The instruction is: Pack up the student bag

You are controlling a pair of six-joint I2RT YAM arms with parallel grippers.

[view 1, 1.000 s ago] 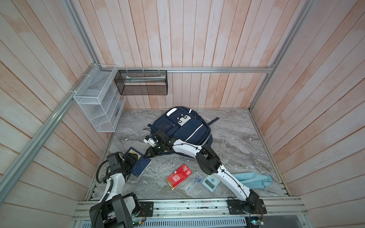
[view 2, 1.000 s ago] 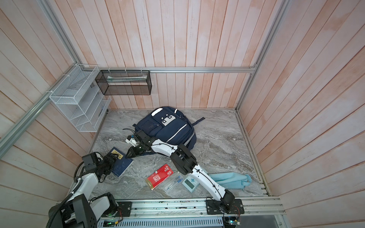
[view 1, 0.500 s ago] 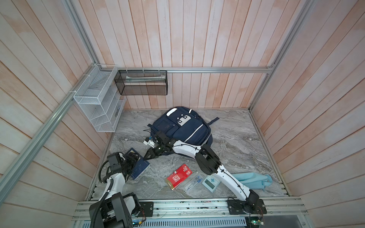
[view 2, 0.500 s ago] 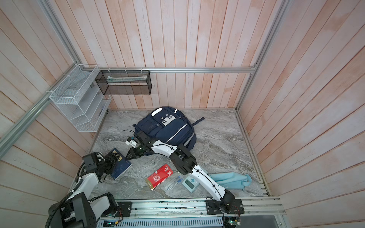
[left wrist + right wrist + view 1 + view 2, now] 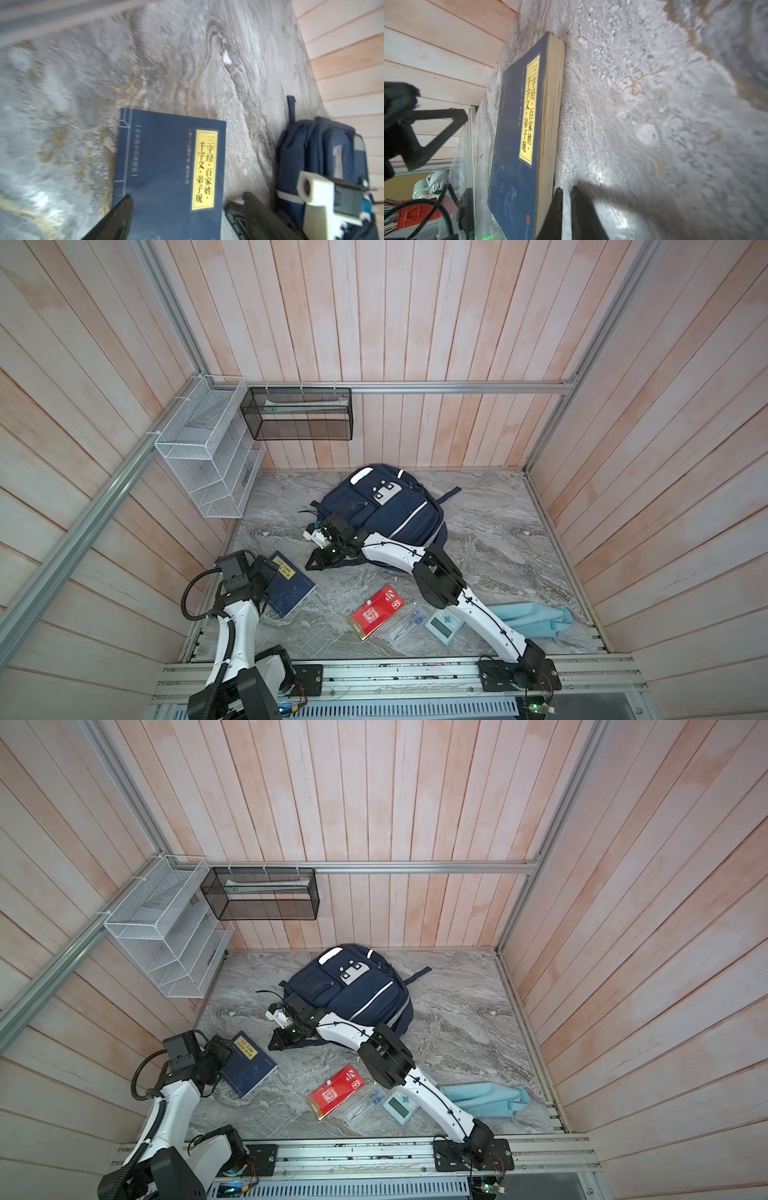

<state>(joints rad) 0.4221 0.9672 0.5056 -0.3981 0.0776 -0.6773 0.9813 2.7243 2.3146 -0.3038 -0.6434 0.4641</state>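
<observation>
book (image 5: 289,587) pickup | left gripper (image 5: 187,196) spread wide astride it, gripping nothing | right gripper (image 5: 566,190) pinched together, empty, at the page edge | tip: prob brace there so it won't skid

Marble top (image 5: 498,539) w/ bag (image 5: 386,510), book (image 5: 291,589), pouch (image 5: 528,620)

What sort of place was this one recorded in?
Most likely a purpose-built robot test cell, not a real room: pale plank walls held in an aluminium frame, a marble-look tabletop, and a left arm and right arm bolted to a metal base rail in front.
</observation>
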